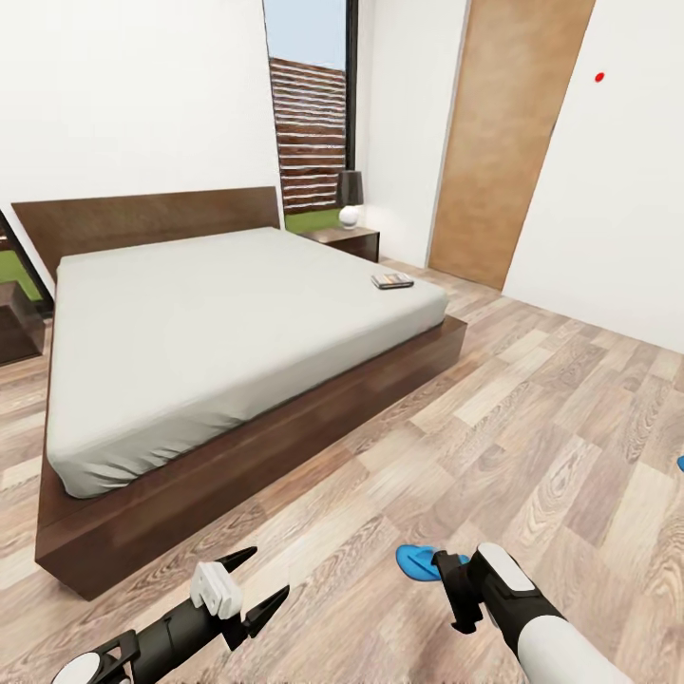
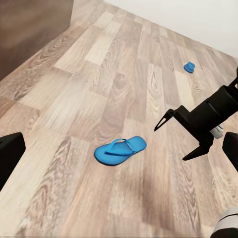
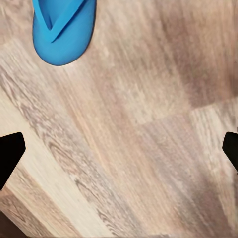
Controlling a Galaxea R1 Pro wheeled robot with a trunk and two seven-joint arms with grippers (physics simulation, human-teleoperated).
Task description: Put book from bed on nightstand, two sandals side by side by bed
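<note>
Blue sandals: one bright blue flip-flop with a thin toe strap (image 2: 120, 149) lies flat on the pale wood-plank floor (image 1: 532, 418), well out from the bed, just beside the right gripper; the second blue flip-flop (image 2: 189, 67) lies well apart from it, farther across the floor. Neither is next to the bed, and they are not side by side.
Book: the small thin paperback with a dark cover (image 1: 391, 280) rests on the light-grey mattress of the large low bed with the dark brown frame (image 1: 228, 323), near the corner nearest the door. It is not yet moved.
Nightstand: a low dark-brown wooden cabinet (image 1: 350, 239) stands beside the headboard under the window, carrying a small lamp.
Right gripper (image 2: 178, 135): jaws spread apart, empty, hanging above the floor close to the nearer sandal.
Left gripper (image 1: 249, 585): fingers splayed wide, holding nothing, low over the floor.
Progress: as I judge it, nothing is finished; the nearer sandal looks like the first pick, then its mate, then the book.
</note>
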